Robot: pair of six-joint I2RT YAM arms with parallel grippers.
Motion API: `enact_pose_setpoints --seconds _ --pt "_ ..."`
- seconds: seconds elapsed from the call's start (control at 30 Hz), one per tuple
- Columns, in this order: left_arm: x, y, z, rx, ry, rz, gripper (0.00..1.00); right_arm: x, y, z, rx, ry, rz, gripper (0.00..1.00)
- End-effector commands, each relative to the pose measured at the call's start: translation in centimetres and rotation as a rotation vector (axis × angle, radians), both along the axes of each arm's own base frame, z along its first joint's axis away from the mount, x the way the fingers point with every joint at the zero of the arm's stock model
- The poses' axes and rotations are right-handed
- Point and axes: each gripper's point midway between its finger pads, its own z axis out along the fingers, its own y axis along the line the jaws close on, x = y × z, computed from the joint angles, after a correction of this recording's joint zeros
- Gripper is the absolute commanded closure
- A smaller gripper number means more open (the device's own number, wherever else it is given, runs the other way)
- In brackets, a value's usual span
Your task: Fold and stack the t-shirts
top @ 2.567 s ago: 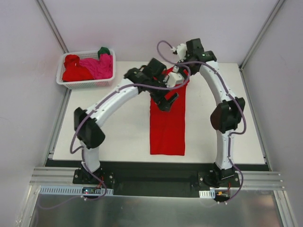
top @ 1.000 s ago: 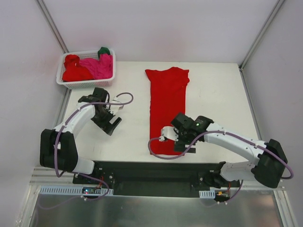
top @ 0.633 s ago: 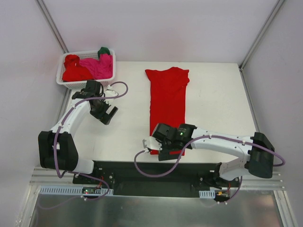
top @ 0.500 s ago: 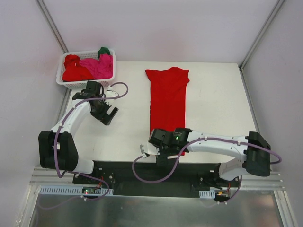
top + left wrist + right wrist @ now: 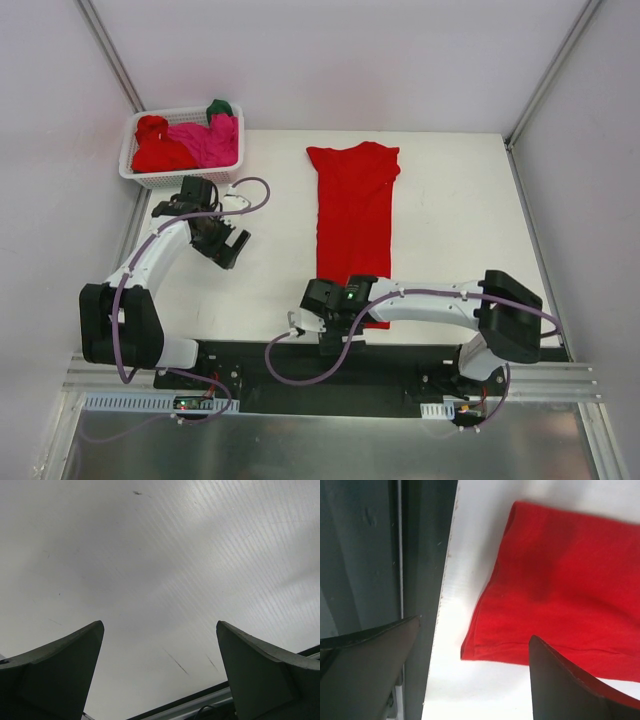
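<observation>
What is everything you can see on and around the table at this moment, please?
Long flat cloth t-shirt: one, bright red, table centre, lying lengthwise, collar at the far end.
White plastic lattice basket: one, white, far-left table corner.
Crumpled cloth in the basket: red heap, count unclear; magenta-pink piece, one; dark green piece, one, at the far rim.
Flat table: one, white.
Left fingers: two, dark, open, over bare table near the basket.
Right fingers: two, dark, open, at the flat shirt's near-left corner by the table's near edge.
</observation>
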Motion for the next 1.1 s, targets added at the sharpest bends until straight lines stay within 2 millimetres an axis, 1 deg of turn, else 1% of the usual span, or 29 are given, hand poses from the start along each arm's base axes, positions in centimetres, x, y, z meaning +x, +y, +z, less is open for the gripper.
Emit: enact_pose_setpoints --seconds 0.0,0.13,0.23,0.3,0.37,0.4,0.47,0.53,0.77,0.93,1.07 --pt "0.4 -0.3 0.9 -0.022 -0.022 0.015 0.04 1.1 2.1 -0.4 0.058 -0.054 -0.036 0.04" --pt "0.6 0.3 0.8 0.014 -0.021 0.029 0.03 1.5 2.3 -1.4 0.041 -0.068 -0.063 0.04" --pt "0.1 1.3 0.8 0.072 -0.011 -0.007 0.03 1.4 2.3 -2.0 0.040 -0.054 -0.072 0.03" --pt "0.1 1.7 1.3 0.100 -0.011 -0.019 0.03 1.4 2.1 -2.4 0.030 -0.050 -0.083 0.02" --pt "0.2 2.0 1.8 0.116 -0.012 -0.027 0.03 1.9 1.7 -2.8 0.018 -0.049 -0.109 0.02" --pt "0.1 2.0 2.3 0.116 -0.011 -0.026 0.03 2.2 1.6 -2.8 0.016 -0.052 -0.117 0.02" --pt "0.2 2.1 2.7 0.121 -0.009 -0.026 0.02 2.8 1.0 -3.0 0.003 -0.060 -0.136 0.02" --pt "0.2 2.1 2.9 0.125 -0.010 -0.026 0.02 2.9 0.2 -3.4 -0.021 -0.059 -0.142 0.02" --pt "0.2 2.2 2.7 0.131 0.004 -0.031 0.02 2.8 -1.8 -4.0 -0.049 -0.067 -0.157 0.02" --pt "0.2 1.9 2.5 0.116 0.014 -0.028 0.02 3.4 -1.5 -4.3 -0.043 -0.096 -0.178 0.01" --pt "0.1 2.0 2.5 0.119 0.013 -0.032 0.02 3.9 -1.7 -4.5 -0.056 -0.109 -0.196 0.07"
